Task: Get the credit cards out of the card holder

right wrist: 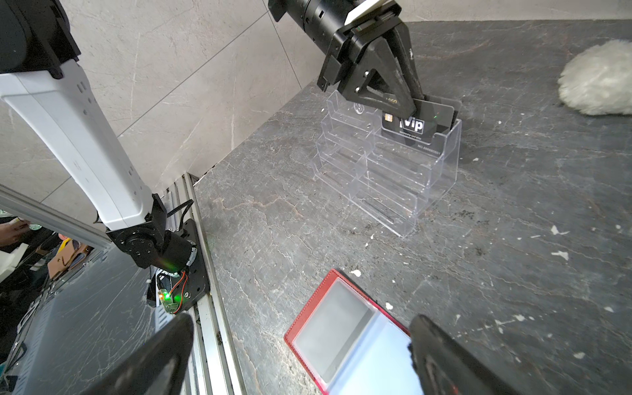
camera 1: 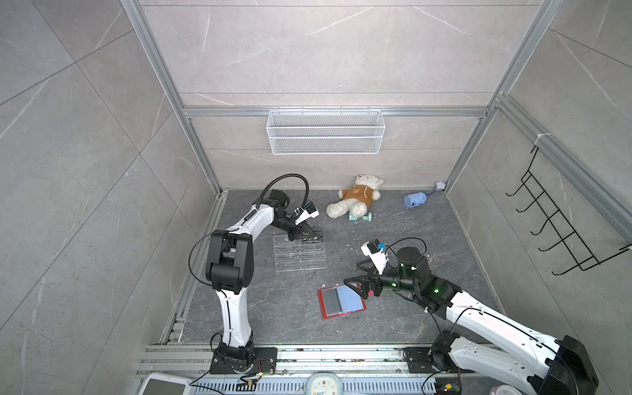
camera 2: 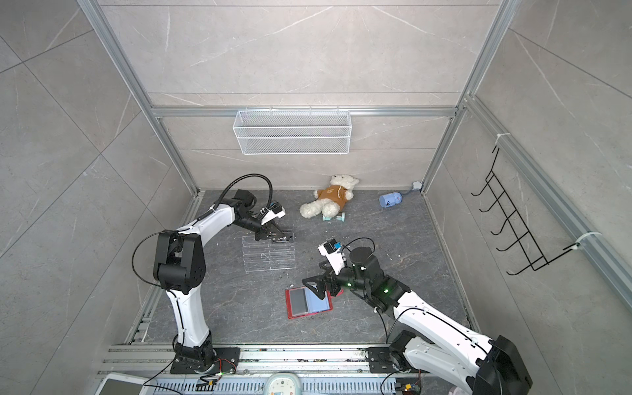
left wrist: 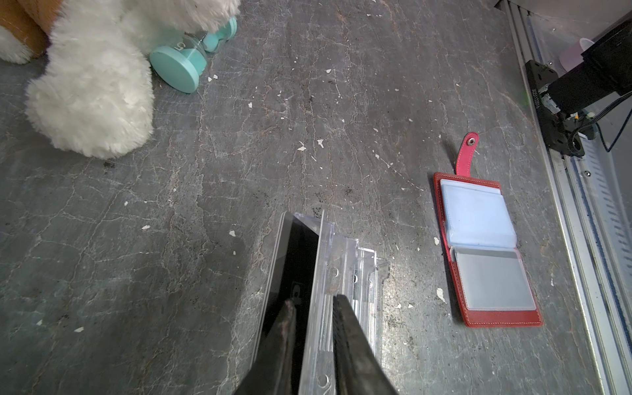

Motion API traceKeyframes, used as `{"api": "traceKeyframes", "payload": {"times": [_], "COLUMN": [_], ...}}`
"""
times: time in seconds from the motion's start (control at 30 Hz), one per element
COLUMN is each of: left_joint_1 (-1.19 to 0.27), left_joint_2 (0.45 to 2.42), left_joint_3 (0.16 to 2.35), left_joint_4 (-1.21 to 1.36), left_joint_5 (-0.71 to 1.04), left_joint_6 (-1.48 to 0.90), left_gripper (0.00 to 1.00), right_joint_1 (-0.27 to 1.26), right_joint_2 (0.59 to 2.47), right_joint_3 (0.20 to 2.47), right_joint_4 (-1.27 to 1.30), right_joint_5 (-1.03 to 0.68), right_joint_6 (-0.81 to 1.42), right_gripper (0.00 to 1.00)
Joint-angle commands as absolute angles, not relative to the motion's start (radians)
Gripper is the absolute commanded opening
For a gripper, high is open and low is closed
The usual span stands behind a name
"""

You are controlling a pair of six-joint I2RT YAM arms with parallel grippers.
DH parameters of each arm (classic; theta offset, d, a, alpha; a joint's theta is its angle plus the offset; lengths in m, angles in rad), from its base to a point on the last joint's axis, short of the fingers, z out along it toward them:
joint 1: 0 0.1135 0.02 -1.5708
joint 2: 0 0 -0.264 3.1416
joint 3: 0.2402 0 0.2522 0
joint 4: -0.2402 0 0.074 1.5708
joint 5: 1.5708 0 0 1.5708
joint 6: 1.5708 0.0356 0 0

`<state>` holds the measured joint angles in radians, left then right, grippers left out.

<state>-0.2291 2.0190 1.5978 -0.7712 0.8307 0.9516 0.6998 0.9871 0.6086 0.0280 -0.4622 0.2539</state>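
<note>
At the clear rack [right wrist: 386, 178], I saw my left claw [left wrist: 313, 301] barely parted astride the "Vip" card [right wrist: 424, 121], my right claw [right wrist: 302, 319] spread wide over the card holder [left wrist: 502, 316]

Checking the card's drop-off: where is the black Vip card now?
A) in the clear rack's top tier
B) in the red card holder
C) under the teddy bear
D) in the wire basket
A: the Vip card stands upright in the top tier of the clear rack.
</note>
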Motion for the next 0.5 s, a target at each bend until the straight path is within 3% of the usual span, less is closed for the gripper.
{"api": "traceKeyframes", "payload": {"times": [0.0,0.17,0.47], "left_joint_1": [-0.224,-0.224,-0.224], "left_joint_2": [1.948,1.886,1.773], "left_joint_3": [1.587,1.571,1.537], "left_joint_4": [-0.730,-0.675,-0.576], "left_joint_5": [0.832,0.812,0.800], "left_joint_6": [0.917,0.870,0.778], "left_gripper": [0.28,0.36,0.42], "right_joint_1": [0.703,0.701,0.702], "right_joint_2": [0.973,0.968,0.960], "right_joint_3": [0.620,0.618,0.614], "right_joint_4": [0.057,0.060,0.082], "right_joint_5": [-0.482,-0.484,-0.490], "right_joint_6": [0.271,0.278,0.298], "right_gripper": [1.00,1.00,1.00]}}
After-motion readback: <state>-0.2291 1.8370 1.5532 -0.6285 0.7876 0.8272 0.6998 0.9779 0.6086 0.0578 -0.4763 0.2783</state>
